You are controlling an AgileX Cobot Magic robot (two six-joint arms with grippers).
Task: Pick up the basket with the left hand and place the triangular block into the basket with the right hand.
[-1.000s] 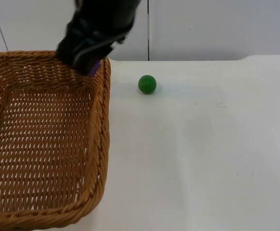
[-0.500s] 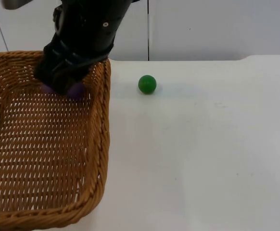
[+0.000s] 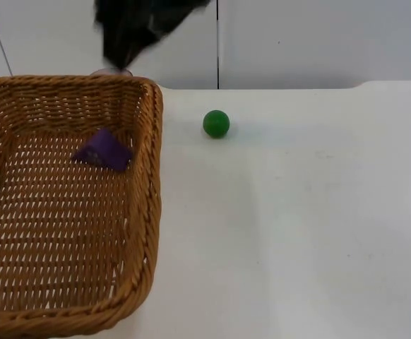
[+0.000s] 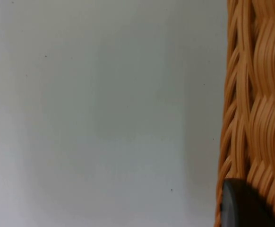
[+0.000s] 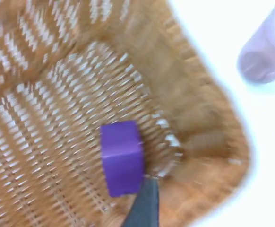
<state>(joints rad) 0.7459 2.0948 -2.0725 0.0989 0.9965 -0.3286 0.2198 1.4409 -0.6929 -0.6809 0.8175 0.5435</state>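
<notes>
Table [image 3: 297,226]: white, under everything; in my left wrist view it is the pale plain beside the basket's wall.
Basket [image 3: 64,233]: brown wicker, the largest thing here, its left side cut off by the edge of the top view. Its woven wall [image 4: 255,94] stands right against my left fingertip.
My right arm [image 3: 138,28]: raised, above the basket's far rim against the grey partition, a dark smear in the top view; I cannot make out its joints.
My right gripper [image 5: 144,203]: above the basket's inside, looking down into it. One dark fingertip shows just beside the block, not on it. It holds nothing; how wide the fingers stand I cannot tell.
My left gripper [image 4: 244,205]: one black fingertip shows, touching the outside of the basket's wall. Whether it pinches the rim I cannot tell.
Triangular block [image 3: 104,150]: purple, lying on the basket's floor near the far right corner, below my right fingers. My right wrist view shows it [image 5: 122,158] as a squarish face; the top view gives the wedge shape.
Pale cylinder [image 5: 265,54]: lilac, blurred, outside the basket's corner; I cannot tell what it is.
Green ball [image 3: 216,123]: on the table, apart from the basket's right wall.
</notes>
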